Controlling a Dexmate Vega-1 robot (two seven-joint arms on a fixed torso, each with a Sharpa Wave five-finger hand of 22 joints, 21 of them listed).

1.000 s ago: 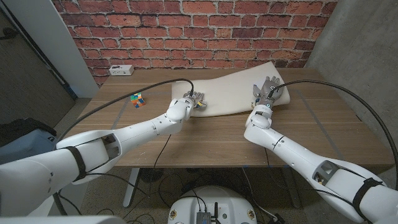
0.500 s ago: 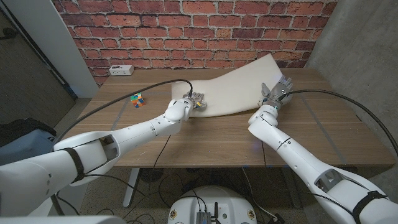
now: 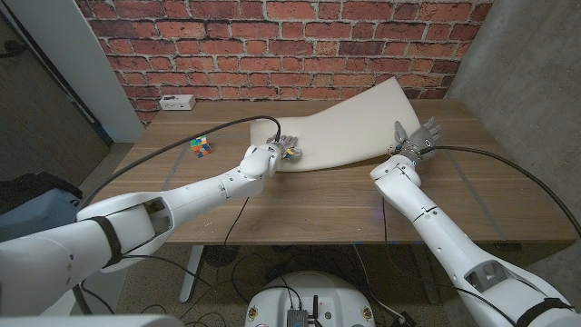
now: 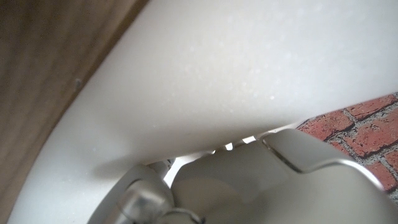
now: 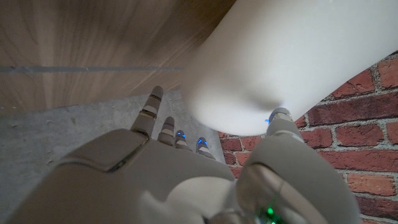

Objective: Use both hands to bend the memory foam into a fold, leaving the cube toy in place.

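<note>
White memory foam (image 3: 349, 127) runs lengthwise across the table, its left end pinned by the left hand (image 3: 287, 148), fingers open, its right end raised by the spread-fingered right hand (image 3: 418, 142) beneath.

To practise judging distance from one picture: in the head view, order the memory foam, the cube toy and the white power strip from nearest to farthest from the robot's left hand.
1. memory foam: under the left hand, which presses on its near left corner.
2. cube toy: on the table, on the hand's left.
3. white power strip: far left corner of the table, by the brick wall.
</note>
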